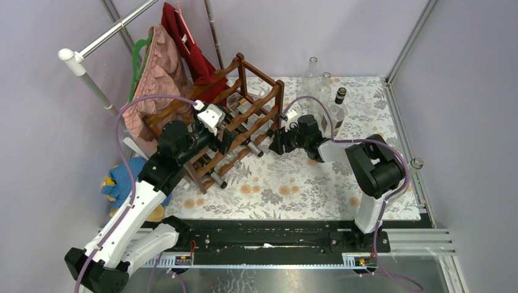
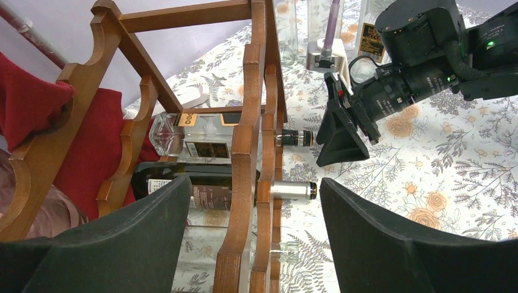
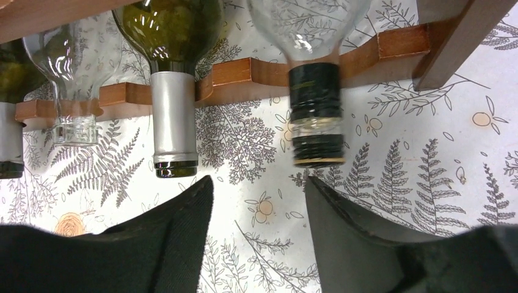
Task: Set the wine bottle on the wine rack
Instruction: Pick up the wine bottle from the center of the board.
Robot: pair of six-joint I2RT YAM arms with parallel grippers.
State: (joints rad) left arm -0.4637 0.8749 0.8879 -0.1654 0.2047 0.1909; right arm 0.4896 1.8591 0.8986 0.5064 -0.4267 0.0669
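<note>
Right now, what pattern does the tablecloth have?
The tablecloth is white with grey ferns and orange flowers, clearest in the right wrist view.

In the right wrist view, the top edge cuts off the bodies of the green bottle (image 3: 173, 91) and the clear bottle (image 3: 314, 116), whose black cap looks blurred. We see only a sliver of another bottle (image 3: 7, 146) at the left edge. From above, the left arm (image 1: 160, 168) hides part of the soft toy (image 1: 116, 183). In the left wrist view, the bottle labels (image 2: 207, 149) are too small for us to read.
</note>
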